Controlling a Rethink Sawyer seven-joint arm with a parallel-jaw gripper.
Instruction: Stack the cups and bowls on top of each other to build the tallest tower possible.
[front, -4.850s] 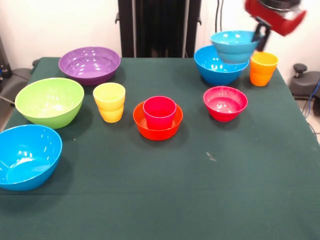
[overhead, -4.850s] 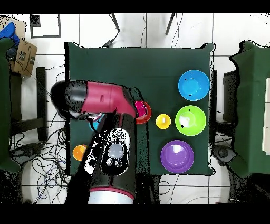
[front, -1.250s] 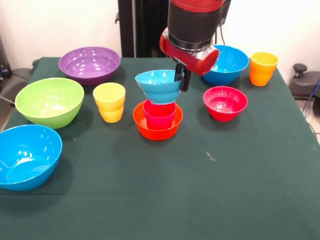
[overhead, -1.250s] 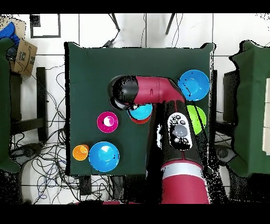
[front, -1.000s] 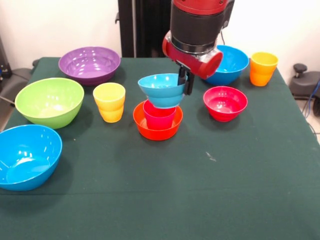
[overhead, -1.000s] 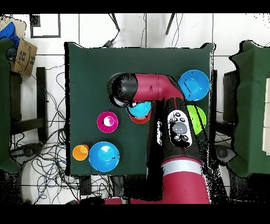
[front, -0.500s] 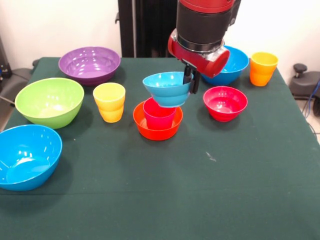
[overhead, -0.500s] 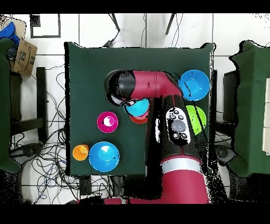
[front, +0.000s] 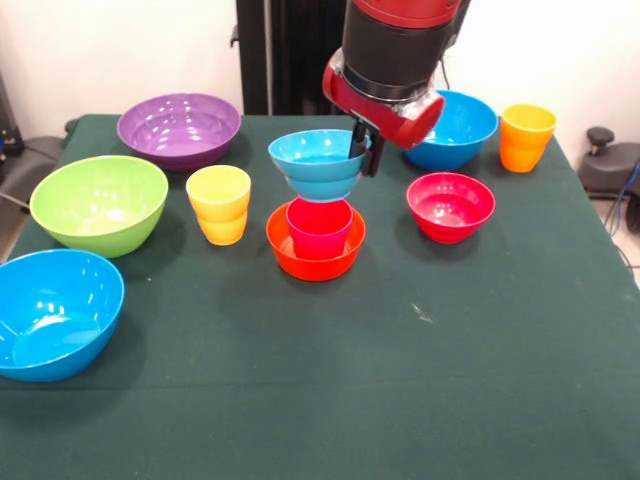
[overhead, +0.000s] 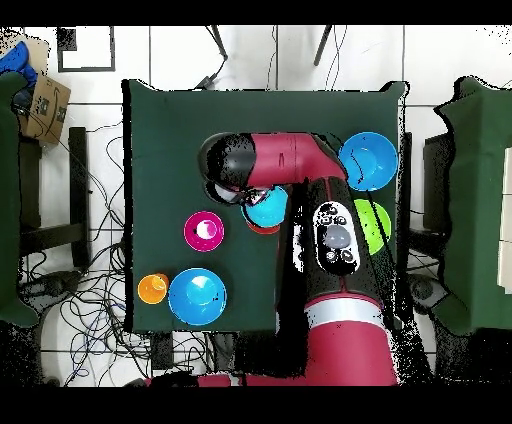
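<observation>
My gripper (front: 358, 152) is shut on the right rim of the small light blue bowl (front: 318, 166) and holds it just above the red-pink cup (front: 319, 228). That cup stands inside the orange bowl (front: 315, 255) at the table's middle. The yellow cup (front: 219, 203) stands to their left and the small red bowl (front: 450, 205) to their right. The orange cup (front: 526, 137) is at the back right. In the overhead view the light blue bowl (overhead: 267, 207) covers most of the orange bowl (overhead: 262, 228), with my gripper (overhead: 247, 198) at its left edge.
The purple bowl (front: 179, 128) is at the back left, with the lime green bowl (front: 98, 203) in front of it. One blue bowl (front: 50, 310) is at the front left and another (front: 455, 125) is behind my arm. In the overhead view my arm hides the purple bowl and yellow cup.
My gripper carried the light blue bowl from the back-right blue bowl to above the red-pink cup. In the last half second it rose slightly and shifted left in the front view.
</observation>
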